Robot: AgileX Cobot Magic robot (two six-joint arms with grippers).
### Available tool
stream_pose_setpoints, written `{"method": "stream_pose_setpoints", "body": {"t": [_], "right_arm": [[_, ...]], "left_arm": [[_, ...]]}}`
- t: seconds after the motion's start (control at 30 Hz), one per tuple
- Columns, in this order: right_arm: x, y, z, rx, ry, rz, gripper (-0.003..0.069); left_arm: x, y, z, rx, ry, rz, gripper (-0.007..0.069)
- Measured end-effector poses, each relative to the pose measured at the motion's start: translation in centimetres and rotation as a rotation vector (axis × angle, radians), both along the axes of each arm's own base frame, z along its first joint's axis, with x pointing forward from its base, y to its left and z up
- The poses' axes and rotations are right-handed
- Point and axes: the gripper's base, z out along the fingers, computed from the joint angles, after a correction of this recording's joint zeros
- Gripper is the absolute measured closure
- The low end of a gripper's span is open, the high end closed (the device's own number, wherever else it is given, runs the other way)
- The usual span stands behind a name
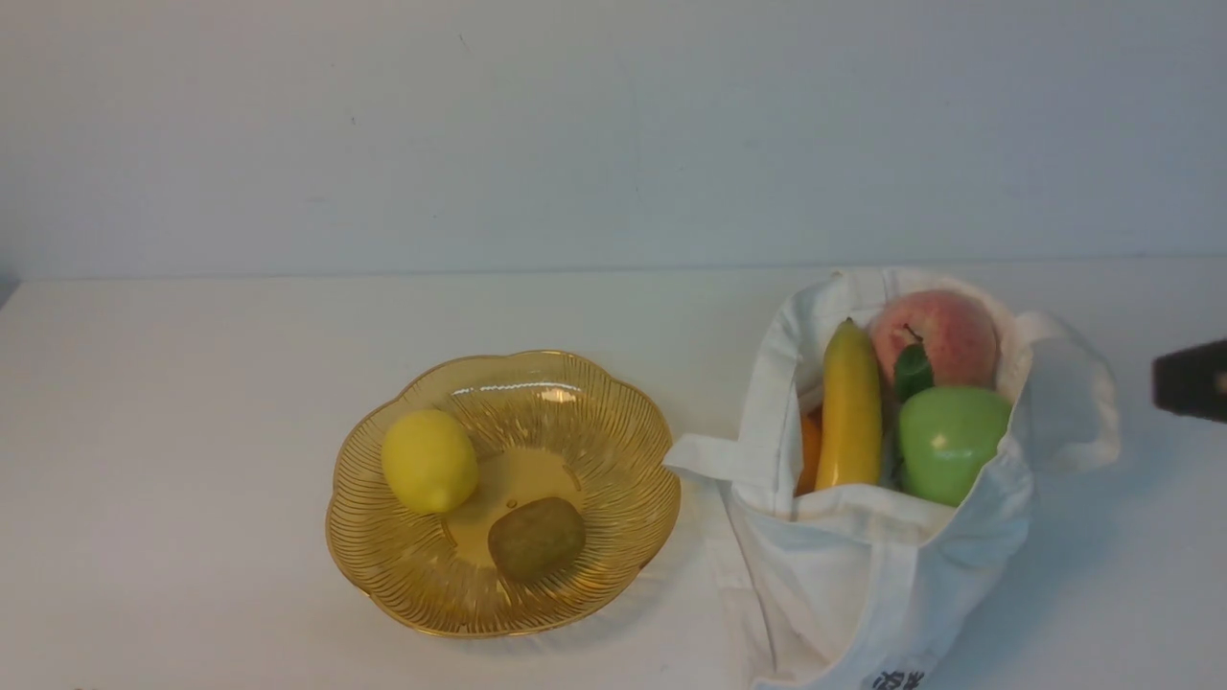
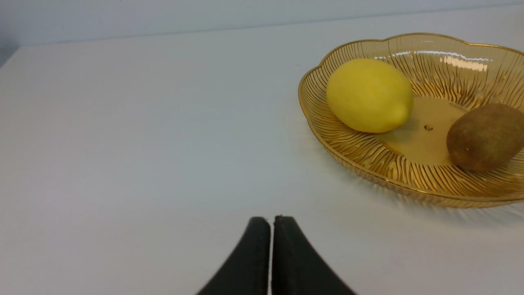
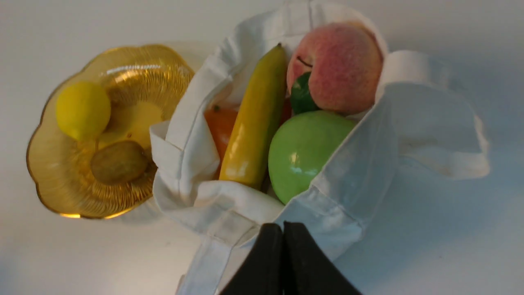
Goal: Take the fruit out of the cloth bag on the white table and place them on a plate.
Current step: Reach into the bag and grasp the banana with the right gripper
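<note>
The white cloth bag [image 1: 863, 565] stands open on the white table [image 1: 192, 383], right of centre. It holds a yellow banana [image 1: 849, 407], a green apple [image 1: 949, 441], a pink-red peach [image 1: 935, 335] with a dark green leaf, and a red-orange fruit [image 1: 810, 450] mostly hidden under the banana. The amber plate [image 1: 613, 422] sits left of the bag, holding a yellow lemon [image 1: 429, 460] and a brown kiwi [image 1: 537, 539]. My right gripper [image 3: 283, 224] is shut and empty, above the bag's near edge; its dark tip [image 1: 1189, 379] shows at the front view's right edge. My left gripper [image 2: 272, 219] is shut and empty, over bare table beside the plate [image 2: 368, 159].
A plain white wall stands behind the table's far edge. The bag's strap handles [image 1: 1074, 402] flop out to the right and left of the bag. Dark lettering [image 1: 896, 678] shows near the bag's bottom.
</note>
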Motion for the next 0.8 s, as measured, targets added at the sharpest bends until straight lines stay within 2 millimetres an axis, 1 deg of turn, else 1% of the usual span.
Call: {"method": "stream_pose_setpoints", "body": {"t": [0.03, 0.07, 0.13, 0.17, 0.23, 0.27, 0.37, 0.47, 0.5, 0.57, 0.73, 0.8], "right_arm": [[0.5, 0.4, -0.1, -0.006, 0.011, 0.017, 0.067], [1.5, 1.2, -0.4, -0.022, 0.027, 0.055, 0.067], [2.5, 2.3, -0.7, -0.045, 0.037, 0.091, 0.0668], [3.3, 3.3, -1.1, -0.063, 0.042, 0.108, 0.0667], [4.8, 4.6, -2.0, -0.08, 0.069, 0.092, 0.0663], [5.3, 5.0, -2.2, -0.083, 0.075, 0.083, 0.0659], [7.3, 6.5, -3.9, -0.121, 0.124, 0.048, 0.062], [8.7, 7.8, -5.6, -0.154, 0.168, 0.044, 0.0549], [9.4, 8.5, -6.5, -0.168, 0.19, 0.05, 0.0508], [10.2, 9.3, -7.6, -0.177, 0.215, 0.056, 0.0427], [11.6, 10.2, -9.1, -0.19, 0.237, 0.056, 0.0249], [12.0, 10.3, -9.5, -0.193, 0.241, 0.046, 0.0195]], "left_arm": [[0.0, 0.0, 0.0, 0.0, 0.0, 0.0, 0.0632], [0.0, 0.0, 0.0, 0.0, 0.0, 0.0, 0.0632], [0.0, 0.0, 0.0, 0.0, 0.0, 0.0, 0.0632], [0.0, 0.0, 0.0, 0.0, 0.0, 0.0, 0.0632], [0.0, 0.0, 0.0, 0.0, 0.0, 0.0, 0.0632], [0.0, 0.0, 0.0, 0.0, 0.0, 0.0, 0.0632], [0.0, 0.0, 0.0, 0.0, 0.0, 0.0, 0.0632], [0.0, 0.0, 0.0, 0.0, 0.0, 0.0, 0.0632], [0.0, 0.0, 0.0, 0.0, 0.0, 0.0, 0.0632], [0.0, 0.0, 0.0, 0.0, 0.0, 0.0, 0.0632], [0.0, 0.0, 0.0, 0.0, 0.0, 0.0, 0.0632], [0.0, 0.0, 0.0, 0.0, 0.0, 0.0, 0.0632]]}}
